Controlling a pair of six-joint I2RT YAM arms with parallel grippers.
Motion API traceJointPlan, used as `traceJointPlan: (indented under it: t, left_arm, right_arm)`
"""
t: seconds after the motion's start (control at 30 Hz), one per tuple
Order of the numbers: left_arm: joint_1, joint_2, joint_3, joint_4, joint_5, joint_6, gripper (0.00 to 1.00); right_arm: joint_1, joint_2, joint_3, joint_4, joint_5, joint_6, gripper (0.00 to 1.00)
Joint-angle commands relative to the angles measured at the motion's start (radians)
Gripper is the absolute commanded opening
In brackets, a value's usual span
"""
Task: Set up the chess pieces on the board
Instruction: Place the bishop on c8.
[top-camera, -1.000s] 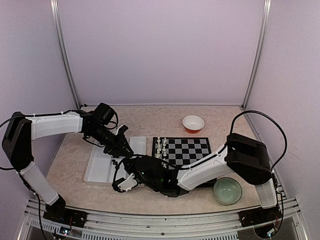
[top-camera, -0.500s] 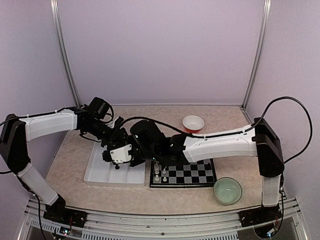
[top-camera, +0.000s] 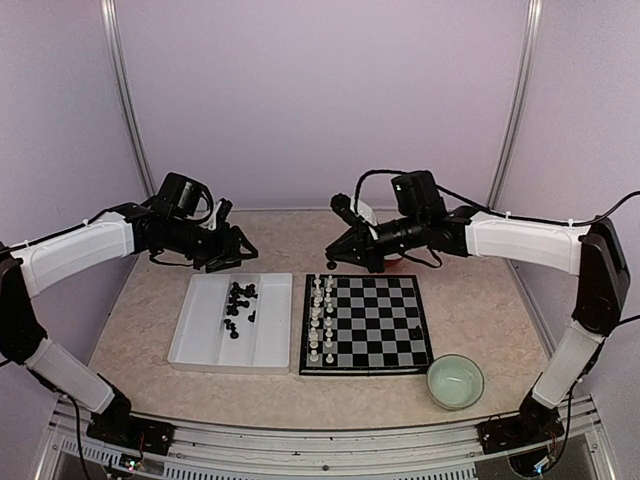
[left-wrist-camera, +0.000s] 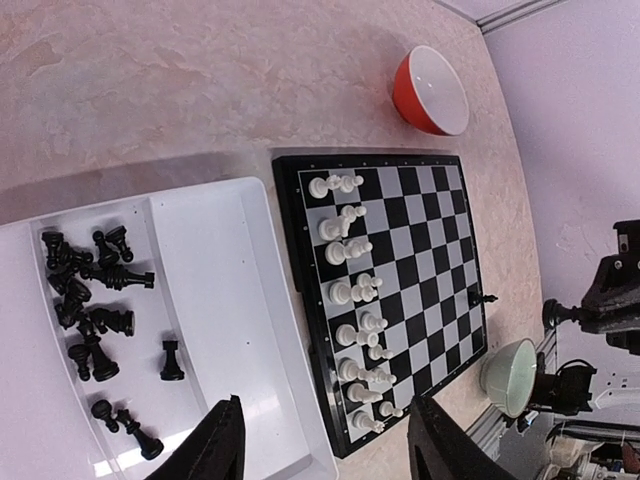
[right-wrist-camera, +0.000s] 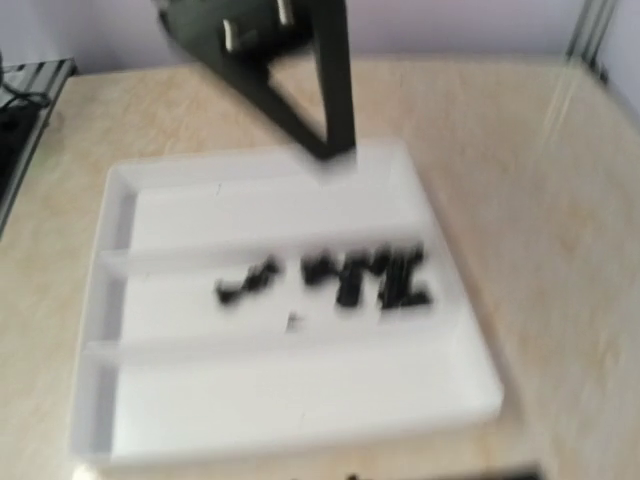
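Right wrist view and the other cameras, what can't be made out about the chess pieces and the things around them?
Right wrist view: motion blur smears the black pieces in the tray; kinds and count unreadable.
Top view: white pieces on the board too small to tell kinds.
Top view: red bowl mostly hidden behind the right arm.
Left wrist view: tray's outer compartment cut off by the left edge.

Pale lilac walls (top-camera: 320, 100) enclose a beige marbled tabletop (top-camera: 470, 310).

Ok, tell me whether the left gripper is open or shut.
Open: the left wrist view shows the left gripper with fingers well apart, nothing held between them.
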Motion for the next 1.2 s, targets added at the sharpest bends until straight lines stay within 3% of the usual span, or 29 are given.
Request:
traceJointPlan:
  t: [0.0,0.27,0.53,0.77,0.93,1.17]
  left_arm:
    - [-0.015,-0.039,0.020,0.035,-0.063,0.016,0.56]
    - [-0.070,-0.027,0.014,0.058,-0.124,0.032,0.56]
    - [-0.094,0.017,0.020,0.072,-0.124,0.041,0.56]
    - [-0.103,0.034,0.018,0.105,-0.127,0.040,0.56]
    - [-0.111,0.024,0.012,0.102,-0.235,0.042,0.56]
    - [-0.117,0.011,-0.007,0.119,-0.251,0.041,0.56]
  right_arm:
    - [-0.101,-0.109,-0.148,0.031,-0.156,0.053,0.00]
    - [-0.315,-0.242,-0.353,-0.017,-0.130,-0.098,0.00]
    - [-0.481,-0.263,-0.461,-0.030,-0.160,-0.202,0.00]
    - [-0.512,-0.202,-0.499,0.011,-0.174,-0.211,0.00]
    - [-0.514,-0.112,-0.479,0.009,-0.194,-0.206,0.00]
    - [-0.514,-0.036,-0.464,0.023,-0.198,-0.195,0.00]
